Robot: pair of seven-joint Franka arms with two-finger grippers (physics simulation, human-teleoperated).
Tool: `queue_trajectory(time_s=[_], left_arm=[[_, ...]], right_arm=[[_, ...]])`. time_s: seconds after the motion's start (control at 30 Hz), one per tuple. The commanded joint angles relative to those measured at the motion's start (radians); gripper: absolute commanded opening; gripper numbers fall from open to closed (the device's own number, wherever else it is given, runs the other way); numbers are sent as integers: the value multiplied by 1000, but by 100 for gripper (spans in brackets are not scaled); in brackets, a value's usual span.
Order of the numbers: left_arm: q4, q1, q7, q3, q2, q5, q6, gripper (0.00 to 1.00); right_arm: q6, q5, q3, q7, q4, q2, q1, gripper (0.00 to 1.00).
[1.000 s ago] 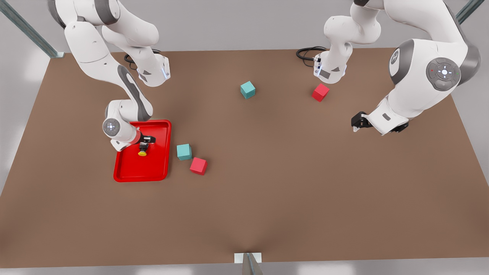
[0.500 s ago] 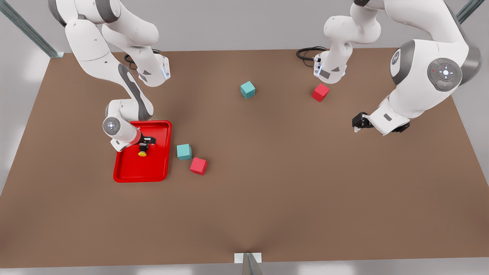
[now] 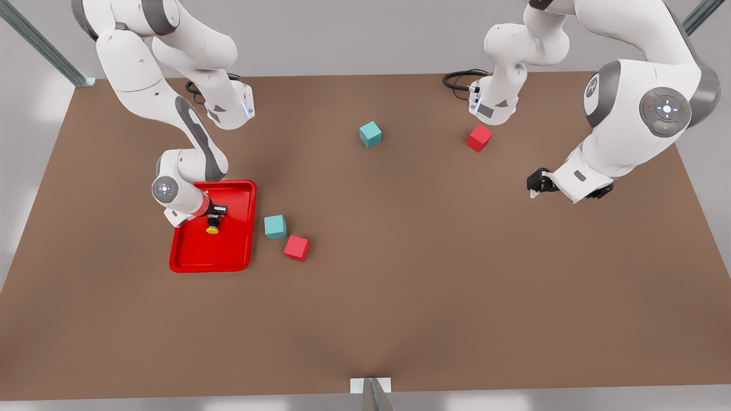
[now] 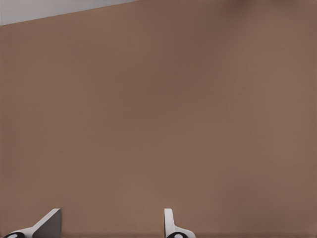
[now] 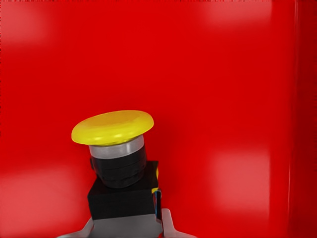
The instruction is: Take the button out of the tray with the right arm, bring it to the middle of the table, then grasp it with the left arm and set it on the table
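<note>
Brown surface point(image 3: 400, 285): right claw point(image 3: 215, 219) pinches the button point(image 3: 213, 228) inside the tray point(image 3: 194, 260); left claw point(image 3: 535, 184) waits spread. Lift, carry, handover remain.

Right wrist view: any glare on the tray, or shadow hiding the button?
Right wrist view: soft pale glare patches on the glossy tray; the button reads clearly, its black body dark, held by the right gripper. Front view: table evenly lit, shadows faint. Left wrist view: left gripper waits over bare matte table.

We see open table point(image 3: 400, 285) toward the middle; two cubes point(image 3: 275, 226) crowd the tray's point(image 3: 194, 260) three o'clock side.
</note>
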Motion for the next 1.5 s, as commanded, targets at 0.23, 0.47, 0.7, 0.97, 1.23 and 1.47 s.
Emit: queue_trajectory(time_s=[0.23, 0.47, 0.7, 0.97, 1.23, 1.47], left_arm=[[0, 2, 24, 1, -1, 1, -1, 100], [0, 2, 24, 1, 1, 1, -1, 100], [0, 2, 24, 1, 2, 1, -2, 100], [0, 2, 24, -1, 2, 1, -4, 100], [4, 2, 26, -1, 22, 2, 8, 100], [4, 2, 23, -2, 28, 2, 18, 100]], right_arm=[[-349, -2, 89, -4, 267, -89, 15, 40], [-481, 6, 279, 327, 491, -76, 101, 40], [-533, 73, 279, 1022, 880, 206, 520, 40], [-585, 77, 153, 1427, 1511, 697, 810, 41], [-410, 93, 101, 1495, 1517, 828, 853, 44], [-413, 92, 102, 1461, 1518, 848, 859, 100]])
